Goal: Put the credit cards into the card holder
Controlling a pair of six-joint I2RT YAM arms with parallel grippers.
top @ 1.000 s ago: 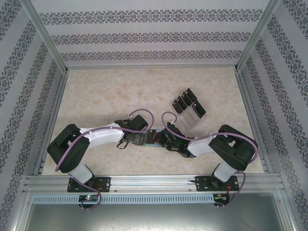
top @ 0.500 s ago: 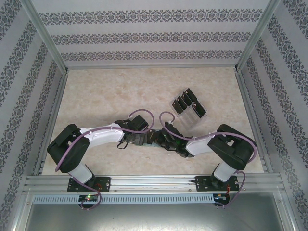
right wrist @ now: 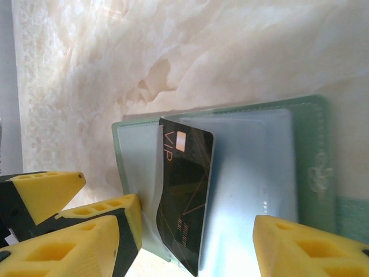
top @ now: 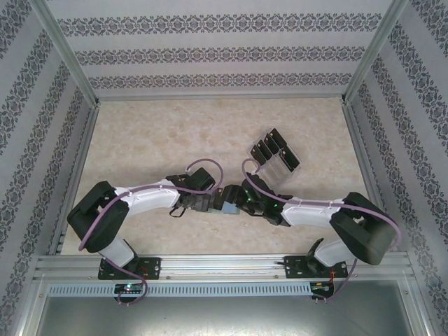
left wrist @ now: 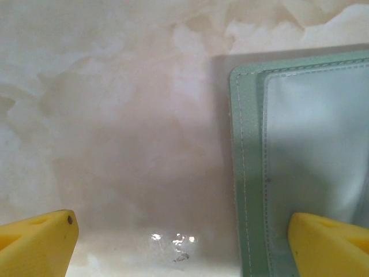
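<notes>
The card holder [right wrist: 253,161] lies open on the table, sage green with a pale blue inside. A black credit card [right wrist: 187,190] marked VIP sits slanted in it, its left edge tucked under the pocket flap. My right gripper [right wrist: 187,254] is open, its yellow fingers either side of the card's near end without touching it. My left gripper [left wrist: 181,248] is open wide across the card holder's [left wrist: 311,144] edge, with one fingertip [left wrist: 328,245] over its inside. From above, both grippers [top: 208,203] [top: 241,199] meet at the card holder [top: 225,204].
A clear slotted rack [top: 280,164] behind the right gripper holds several more black cards [top: 269,147] standing upright. The left gripper's yellow fingers [right wrist: 49,190] crowd the card holder's left side in the right wrist view. Metal rails and patterned walls frame the table.
My right gripper has opened and let go of the black card, which stays in the card holder. The right arm's elbow has swung out to the right. The left arm has stayed put.
</notes>
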